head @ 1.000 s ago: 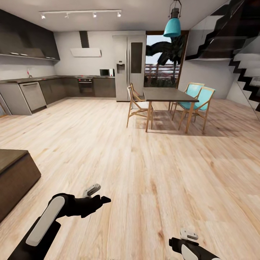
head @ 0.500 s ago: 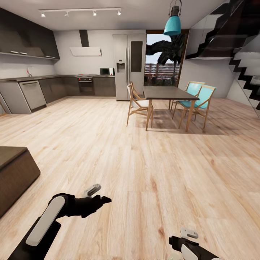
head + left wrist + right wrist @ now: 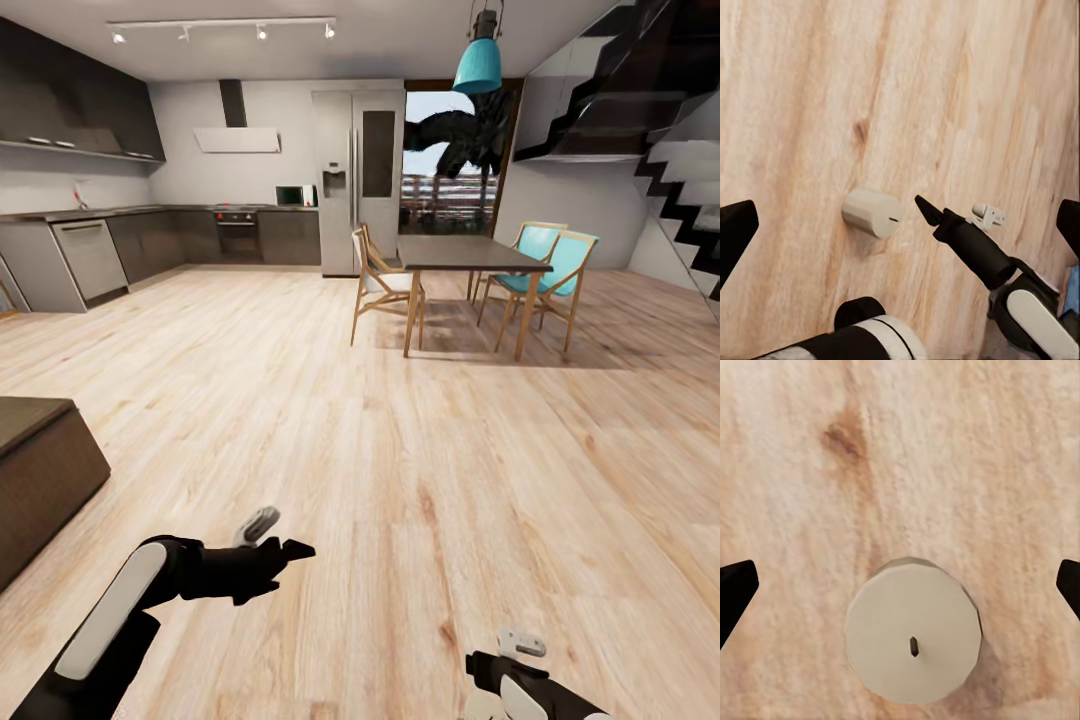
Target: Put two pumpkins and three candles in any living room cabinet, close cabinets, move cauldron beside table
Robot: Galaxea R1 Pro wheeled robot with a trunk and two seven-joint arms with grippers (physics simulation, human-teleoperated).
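- Right hand (image 3: 500,655) spread wide, holding nothing, both fingertips well apart.
- Straight below it, centred between those fingers: one candle (image 3: 913,639), standing upright on the floor (image 3: 945,450), wick end facing the hand.
- Probably a plain straight descent and close; right arm far nearer than left.
- Left hand (image 3: 285,535) also wide and empty, off to the side.
- Bare boards all round; dark cabinet (image 3: 40,470) corner away to the left.
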